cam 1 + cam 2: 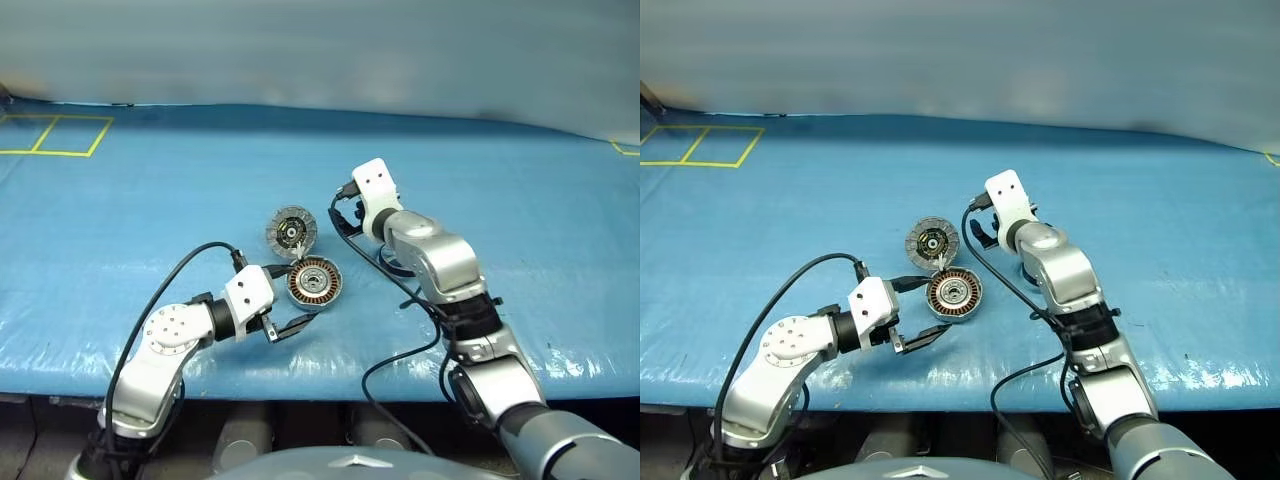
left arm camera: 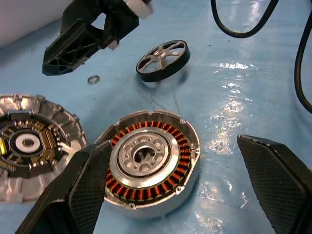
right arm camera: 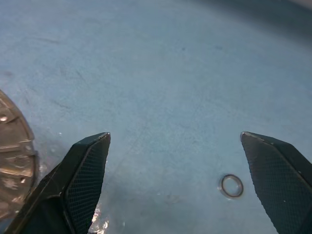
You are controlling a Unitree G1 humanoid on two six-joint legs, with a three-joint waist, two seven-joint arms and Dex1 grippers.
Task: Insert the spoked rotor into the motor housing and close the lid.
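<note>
The motor housing [image 1: 315, 283] sits on the blue sheet [image 1: 520, 200] near its front edge. The lid [image 1: 291, 231] lies just behind the housing and slightly left, touching its rim. In the left wrist view the spoked rotor [image 2: 162, 60] lies on the sheet beyond the housing, apart from it, with a small ring [image 2: 93, 79] beside the rotor.

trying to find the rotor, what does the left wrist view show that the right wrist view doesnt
Left wrist view: the spoked rotor lying on the blue sheet beyond the open motor housing, whose copper windings face up, with the right gripper above. Right wrist view: the right gripper's own open fingers over bare sheet. Both show the small ring and part of the lid, lying open beside the housing. Neither gripper holds anything.
</note>
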